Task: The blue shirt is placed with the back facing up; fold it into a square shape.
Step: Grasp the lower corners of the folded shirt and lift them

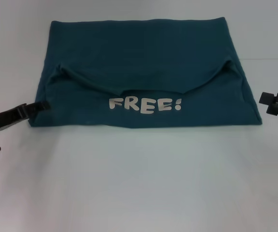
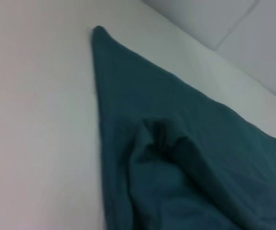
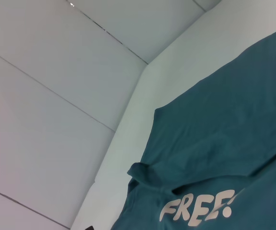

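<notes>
Blue shirt [image 1: 144, 53] lies flat on the bench [image 1: 139, 183], near part folded over so the lettering shows. My left pincer [image 1: 43, 105] is above its corner, right pincer [image 1: 266, 99] just beside; can't tell the left's grip, the right holds nothing.

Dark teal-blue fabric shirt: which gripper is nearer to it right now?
Left. The left gripper is above the dark teal-blue fabric shirt at its near left corner. The right gripper sits apart, off the shirt's right edge, with bare white table between.
</notes>
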Robot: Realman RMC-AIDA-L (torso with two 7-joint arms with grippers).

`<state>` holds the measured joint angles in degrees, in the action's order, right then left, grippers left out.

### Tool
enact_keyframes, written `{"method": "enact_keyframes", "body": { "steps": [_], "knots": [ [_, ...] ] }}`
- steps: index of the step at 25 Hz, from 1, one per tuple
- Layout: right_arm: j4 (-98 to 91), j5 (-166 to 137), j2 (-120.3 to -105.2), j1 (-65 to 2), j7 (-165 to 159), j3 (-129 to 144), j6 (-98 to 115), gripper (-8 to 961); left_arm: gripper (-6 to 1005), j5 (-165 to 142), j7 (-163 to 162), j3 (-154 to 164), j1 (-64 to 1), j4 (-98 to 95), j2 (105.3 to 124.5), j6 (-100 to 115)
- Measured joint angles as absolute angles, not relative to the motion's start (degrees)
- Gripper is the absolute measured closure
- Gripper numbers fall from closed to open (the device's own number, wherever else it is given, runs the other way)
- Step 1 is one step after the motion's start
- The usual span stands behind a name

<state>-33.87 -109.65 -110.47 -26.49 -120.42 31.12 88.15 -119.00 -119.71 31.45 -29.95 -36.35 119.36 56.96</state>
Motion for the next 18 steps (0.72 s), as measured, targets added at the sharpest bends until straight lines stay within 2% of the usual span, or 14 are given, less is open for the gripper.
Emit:
{"method": "enact_keyframes", "body": {
  "steps": [11, 18],
  "knots": [
    [-33.4, -109.4, -110.17, -26.5, -120.8, 30.6, 87.9, 23, 249, -123.9, -152.5, 30.2, -28.5, -38.0, 118.15, 58.9],
    [-33.4, -109.7, -110.15, -26.5, -120.4, 30.6, 85.8, 28, 249, -122.9, -135.9, 30.9, -31.0, -39.5, 118.67, 59.1]
  ]
}}
